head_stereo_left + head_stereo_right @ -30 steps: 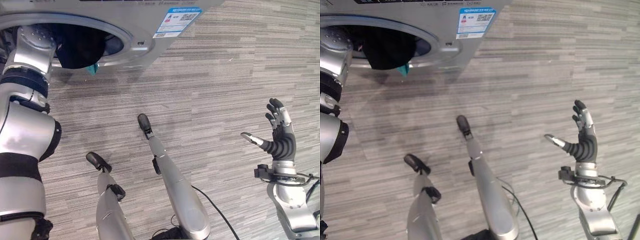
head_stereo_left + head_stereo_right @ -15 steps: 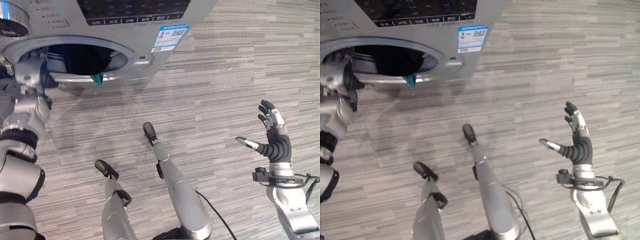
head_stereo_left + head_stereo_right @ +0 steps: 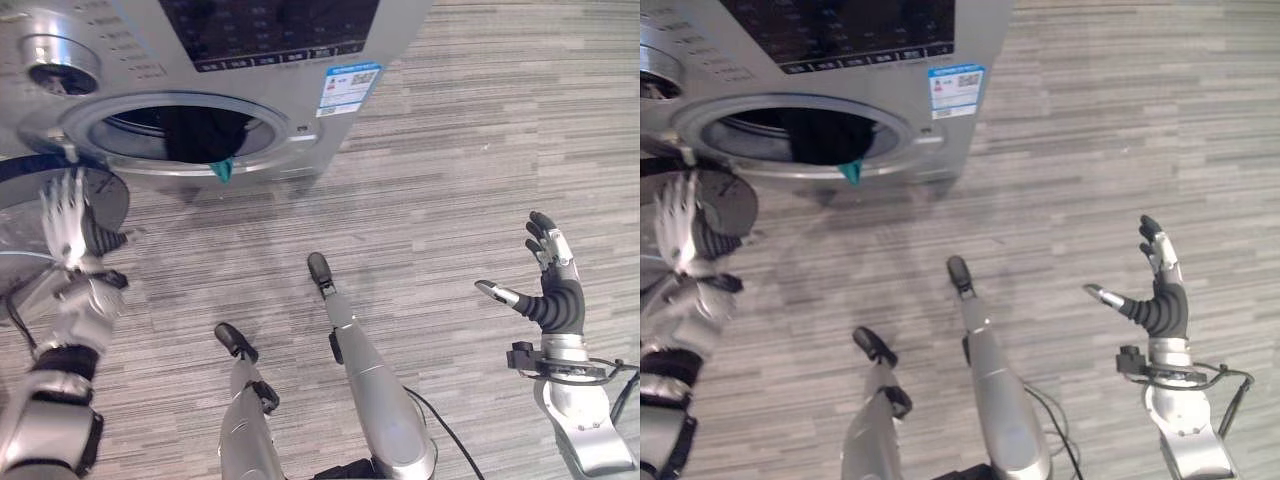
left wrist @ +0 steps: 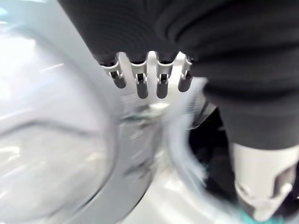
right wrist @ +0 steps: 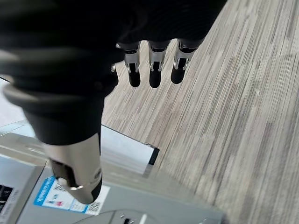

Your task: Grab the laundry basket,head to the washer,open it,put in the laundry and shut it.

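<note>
The silver washer (image 3: pixel 300 140) stands at the upper left with its round opening uncovered. Dark laundry (image 3: pixel 205 130) fills the drum, and a teal cloth (image 3: pixel 222 170) hangs over the lower rim. The round door (image 3: pixel 108 195) is swung out to the left of the opening. My left hand (image 3: pixel 68 225) is raised in front of the door, fingers (image 4: pixel 142 84) straight, holding nothing; I cannot tell whether it touches the door glass (image 4: pixel 51 140). My right hand (image 3: pixel 552 295) is held up open over the floor at the right, far from the washer.
A dark control panel (image 3: pixel 270 30) and a round knob (image 3: pixel 60 60) sit above the opening, with a blue-and-white sticker (image 3: pixel 347 90) at the washer's right corner. Striped grey carpet (image 3: pixel 480 120) stretches out to the right of the washer.
My left arm has come out of the drum, and its hand now stands by the open door. The camera has tipped up, showing more of the washer. The right hand has hardly moved.
</note>
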`<state>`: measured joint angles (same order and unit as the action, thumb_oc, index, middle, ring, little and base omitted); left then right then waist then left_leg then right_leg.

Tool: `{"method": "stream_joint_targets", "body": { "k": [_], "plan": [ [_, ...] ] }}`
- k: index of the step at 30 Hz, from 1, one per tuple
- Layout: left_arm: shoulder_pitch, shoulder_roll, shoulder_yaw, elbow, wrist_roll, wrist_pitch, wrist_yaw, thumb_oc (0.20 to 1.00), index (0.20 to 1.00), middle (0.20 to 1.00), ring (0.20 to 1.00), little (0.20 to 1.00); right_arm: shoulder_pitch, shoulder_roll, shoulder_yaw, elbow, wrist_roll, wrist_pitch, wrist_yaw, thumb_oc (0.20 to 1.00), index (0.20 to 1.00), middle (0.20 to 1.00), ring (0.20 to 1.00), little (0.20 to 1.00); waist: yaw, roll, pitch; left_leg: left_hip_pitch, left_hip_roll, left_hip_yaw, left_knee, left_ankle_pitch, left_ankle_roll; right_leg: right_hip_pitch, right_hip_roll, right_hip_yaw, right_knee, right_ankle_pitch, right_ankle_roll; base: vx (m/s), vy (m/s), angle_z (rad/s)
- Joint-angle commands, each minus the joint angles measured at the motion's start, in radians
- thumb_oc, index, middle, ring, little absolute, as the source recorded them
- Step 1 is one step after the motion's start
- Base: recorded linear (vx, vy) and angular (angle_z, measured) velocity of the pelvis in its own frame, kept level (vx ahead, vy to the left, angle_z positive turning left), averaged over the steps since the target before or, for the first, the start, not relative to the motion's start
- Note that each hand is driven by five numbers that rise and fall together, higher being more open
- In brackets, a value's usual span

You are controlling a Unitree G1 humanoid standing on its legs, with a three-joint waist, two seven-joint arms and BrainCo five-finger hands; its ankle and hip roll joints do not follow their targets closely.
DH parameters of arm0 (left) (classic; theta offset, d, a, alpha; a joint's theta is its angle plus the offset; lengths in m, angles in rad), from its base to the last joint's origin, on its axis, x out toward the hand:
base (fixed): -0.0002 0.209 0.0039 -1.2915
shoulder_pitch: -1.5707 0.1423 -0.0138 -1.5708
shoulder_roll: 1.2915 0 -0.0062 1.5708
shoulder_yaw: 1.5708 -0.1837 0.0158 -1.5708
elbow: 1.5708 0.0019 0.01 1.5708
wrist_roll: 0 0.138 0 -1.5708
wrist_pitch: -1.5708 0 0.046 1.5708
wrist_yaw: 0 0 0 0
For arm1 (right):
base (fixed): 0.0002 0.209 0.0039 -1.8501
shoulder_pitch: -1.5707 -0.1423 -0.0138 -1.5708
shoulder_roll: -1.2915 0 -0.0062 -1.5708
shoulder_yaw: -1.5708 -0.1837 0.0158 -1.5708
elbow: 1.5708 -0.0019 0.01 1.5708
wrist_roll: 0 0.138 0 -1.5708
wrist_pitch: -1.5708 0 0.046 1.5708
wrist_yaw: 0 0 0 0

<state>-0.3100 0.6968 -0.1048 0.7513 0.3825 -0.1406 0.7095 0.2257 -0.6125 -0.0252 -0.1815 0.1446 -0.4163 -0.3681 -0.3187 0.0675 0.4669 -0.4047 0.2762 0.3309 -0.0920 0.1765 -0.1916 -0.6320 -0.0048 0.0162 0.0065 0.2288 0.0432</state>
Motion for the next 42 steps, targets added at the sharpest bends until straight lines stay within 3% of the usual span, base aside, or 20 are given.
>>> {"method": "stream_joint_targets", "body": {
  "k": [1,2,6,7,11,12,14,16,20,22,24,28,29,30,31,32,35,37,42],
  "plan": [
    [0.130,0.021,0.048,-0.092,-0.033,-0.042,-0.001,1.000,1.000,1.000,1.000,1.000,0.004,0.054,-0.054,-0.012,0.006,-0.003,-0.016,1.000,1.000,1.000,1.000,1.000,0.006,-0.053,-0.027,0.109,-0.001,-0.043,0.236,-0.329,0.015,-0.048,-0.113,0.002,0.085,-0.107,0.125,0.06,0.041,0.14],
    [0.212,-0.038,0.047,-0.169,-0.026,-0.052,-0.030,1.000,1.000,1.000,1.000,1.000,0.001,0.057,-0.054,0.017,0.011,0.024,-0.007,1.000,1.000,1.000,1.000,1.000,0.017,-0.053,-0.046,0.131,-0.003,-0.051,0.239,-0.336,0.020,-0.011,-0.123,-0.001,0.076,-0.108,0.125,0.08,0.062,0.21],
    [0.306,-0.132,0.031,-0.243,-0.049,-0.078,-0.096,1.000,1.000,1.000,1.000,1.000,-0.003,0.062,-0.047,0.091,0.029,0.070,0.022,1.000,1.000,1.000,1.000,1.000,0.042,-0.060,-0.091,0.202,-0.009,-0.068,0.244,-0.356,0.032,0.092,-0.148,-0.014,0.057,-0.111,0.125,0.06,0.047,0.34],
    [0.331,-0.144,0.031,-0.256,-0.062,-0.083,-0.111,1.000,1.000,1.000,1.000,1.000,-0.003,0.061,-0.039,0.109,0.031,0.080,0.031,1.000,1.000,1.000,1.000,1.000,0.041,-0.077,-0.091,0.211,-0.018,-0.068,0.248,-0.337,0.039,0.112,-0.160,-0.022,0.051,-0.092,0.116,-0.01,0.011,0.20],
    [0.407,-0.196,0.026,-0.286,-0.133,-0.112,-0.188,1.000,1.000,1.000,1.000,1.000,-0.023,0.076,0.000,0.211,0.020,0.124,0.067,1.000,1.000,1.000,1.000,1.000,0.071,-0.086,-0.142,0.287,-0.041,-0.099,0.255,-0.369,0.067,0.216,-0.180,-0.031,0.032,-0.096,0.122,0.05,0.104,0.19],
    [0.435,-0.211,0.016,-0.288,-0.168,-0.124,-0.233,1.000,1.000,1.000,1.000,1.000,-0.031,0.091,0.022,0.270,0.006,0.146,0.080,1.000,1.000,1.000,1.000,1.000,0.083,-0.091,-0.165,0.317,-0.055,-0.117,0.268,-0.388,0.088,0.258,-0.188,-0.030,0.032,-0.101,0.126,0.05,0.141,0.18],
    [0.448,-0.210,0.013,-0.290,-0.171,-0.129,-0.255,1.000,1.000,1.000,1.000,1.000,-0.033,0.099,0.029,0.308,-0.004,0.153,0.090,1.000,1.000,1.000,1.000,1.000,0.087,-0.093,-0.180,0.342,-0.063,-0.120,0.267,-0.403,0.099,0.281,-0.194,-0.026,0.031,-0.102,0.132,0.02,0.156,0.15],
    [0.475,-0.220,0.019,-0.300,-0.205,-0.133,-0.296,1.000,1.000,1.000,1.000,1.000,-0.027,0.129,0.045,0.430,-0.023,0.180,0.111,1.000,1.000,1.000,1.000,1.000,0.093,-0.091,-0.224,0.399,-0.099,-0.138,0.248,-0.417,0.125,0.337,-0.215,-0.020,0.023,-0.100,0.148,-0.01,0.248,0.13],
    [0.458,-0.210,0.070,-0.287,-0.213,-0.117,-0.292,1.000,1.000,1.000,1.000,1.000,-0.009,0.166,0.045,0.543,-0.039,0.214,0.128,1.000,1.000,1.000,1.000,1.000,0.088,-0.094,-0.286,0.455,-0.134,-0.154,0.191,-0.399,0.134,0.379,-0.242,-0.019,0.011,-0.090,0.165,0.01,0.179,0.12],
    [0.411,-0.175,0.136,-0.277,-0.217,-0.093,-0.261,1.000,1.000,1.000,1.000,1.000,-0.003,0.182,0.059,0.629,-0.064,0.240,0.143,1.000,1.000,1.000,1.000,1.000,0.087,-0.097,-0.327,0.494,-0.153,-0.166,0.156,-0.391,0.140,0.418,-0.250,-0.018,0.009,-0.093,0.174,0.03,0.140,0.12],
    [0.411,-0.174,0.136,-0.278,-0.217,-0.093,-0.261,1.000,1.000,1.000,1.000,1.000,-0.003,0.182,0.059,0.630,-0.064,0.240,0.143,1.000,1.000,1.000,1.000,1.000,0.086,-0.098,-0.327,0.494,-0.154,-0.166,0.155,-0.390,0.140,0.417,-0.251,-0.017,0.009,-0.092,0.174,0.02,0.037,0.04],
    [0.260,-0.019,0.197,-0.265,-0.149,-0.015,-0.220,1.000,1.000,1.000,1.000,1.000,-0.004,0.204,0.092,0.707,-0.064,0.271,0.185,1.000,1.000,1.000,1.000,1.000,0.089,-0.104,-0.392,0.554,-0.157,-0.161,0.093,-0.373,0.133,0.477,-0.259,-0.042,-0.012,-0.094,0.186,0.08,0.032,0.10],
    [0.257,-0.017,0.195,-0.263,-0.149,-0.015,-0.220,1.000,1.000,1.000,1.000,1.000,-0.005,0.206,0.092,0.708,-0.064,0.271,0.185,1.000,1.000,1.000,1.000,1.000,0.090,-0.106,-0.390,0.556,-0.157,-0.161,0.090,-0.371,0.133,0.479,-0.260,-0.042,-0.013,-0.094,0.186,0.06,-0.021,0.07],
    [0.147,0.081,0.171,-0.168,-0.135,0.015,-0.229,1.000,1.000,1.000,1.000,1.000,-0.004,0.197,0.117,0.703,-0.071,0.276,0.199,1.000,1.000,1.000,1.000,1.000,0.086,-0.109,-0.404,0.571,-0.153,-0.157,0.067,-0.360,0.126,0.493,-0.257,-0.052,-0.020,-0.093,0.189,0.05,-0.020,-0.02],
    [0.145,0.081,0.170,-0.167,-0.135,0.015,-0.229,1.000,1.000,1.000,1.000,1.000,-0.004,0.198,0.117,0.703,-0.071,0.276,0.200,1.000,1.000,1.000,1.000,1.000,0.087,-0.110,-0.405,0.571,-0.154,-0.157,0.066,-0.359,0.126,0.493,-0.258,-0.052,-0.021,-0.093,0.189,0.09,-0.041,0.02],
    [0.051,0.149,0.139,-0.110,-0.152,0.040,-0.259,1.000,1.000,1.000,1.000,1.000,0.008,0.187,0.127,0.675,-0.072,0.278,0.212,1.000,1.000,1.000,1.000,1.000,0.083,-0.111,-0.411,0.582,-0.147,-0.152,0.053,-0.351,0.121,0.502,-0.256,-0.062,-0.027,-0.093,0.193,0.07,-0.039,0.02],
    [-0.113,0.227,0.072,0.016,-0.215,0.061,-0.303,1.000,1.000,1.000,1.000,1.000,0.013,0.171,0.140,0.652,-0.070,0.283,0.223,1.000,1.000,1.000,1.000,1.000,0.077,-0.114,-0.408,0.578,-0.139,-0.151,0.045,-0.338,0.112,0.503,-0.247,-0.073,-0.037,-0.093,0.195,0.05,-0.062,0.02],
    [-0.304,0.291,-0.064,0.176,-0.196,0.075,-0.355,1.000,1.000,1.000,1.000,1.000,0.018,0.150,0.148,0.612,-0.058,0.276,0.233,1.000,1.000,1.000,1.000,1.000,0.064,-0.125,-0.380,0.551,-0.123,-0.153,0.054,-0.327,0.101,0.485,-0.238,-0.076,-0.035,-0.096,0.194,-0.03,-0.092,-0.01],
    [-0.562,0.333,-0.244,0.441,-0.244,0.076,-0.472,1.000,1.000,1.000,1.000,1.000,-0.011,0.132,0.165,0.603,-0.039,0.268,0.238,1.000,1.000,1.000,1.000,1.000,0.051,-0.143,-0.338,0.487,-0.097,-0.158,0.076,-0.315,0.088,0.446,-0.220,-0.072,-0.039,-0.096,0.190,-0.06,-0.093,0.02]
  ]
}}
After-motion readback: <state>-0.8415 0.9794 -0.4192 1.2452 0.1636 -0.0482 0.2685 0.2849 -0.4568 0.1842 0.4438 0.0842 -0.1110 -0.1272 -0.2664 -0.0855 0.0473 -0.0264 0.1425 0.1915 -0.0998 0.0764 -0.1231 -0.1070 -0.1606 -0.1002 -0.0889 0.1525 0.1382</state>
